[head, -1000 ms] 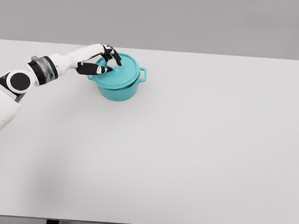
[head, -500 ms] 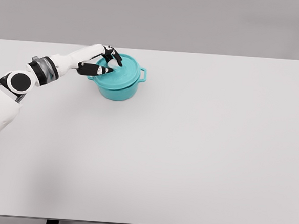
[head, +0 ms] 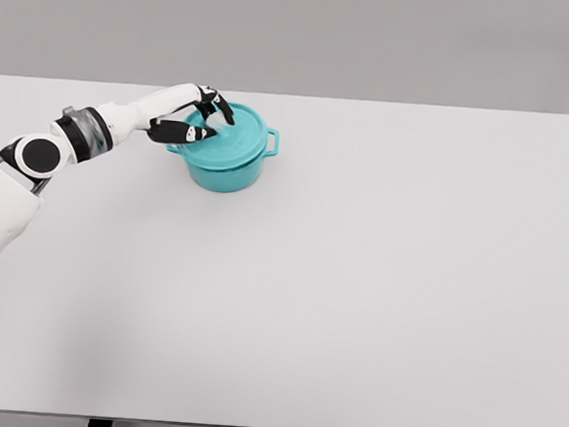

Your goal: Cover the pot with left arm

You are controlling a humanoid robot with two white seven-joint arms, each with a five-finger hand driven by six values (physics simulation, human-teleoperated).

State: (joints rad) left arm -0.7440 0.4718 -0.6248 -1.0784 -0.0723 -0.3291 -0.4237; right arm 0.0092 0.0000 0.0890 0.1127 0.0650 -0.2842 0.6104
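You see a broad white table [head: 376,308] filling most of the view, its far edge toward 12 o'clock against a plain grey wall [head: 375,34]. Light is soft and even.

The left robot hand [head: 201,120] sits right over the lid [head: 229,135], so the knob is hidden and the grip can't really be read. The pot [head: 225,173] has its left handle blocked too. The surface [head: 357,297] gets cropped at the left and right edges.
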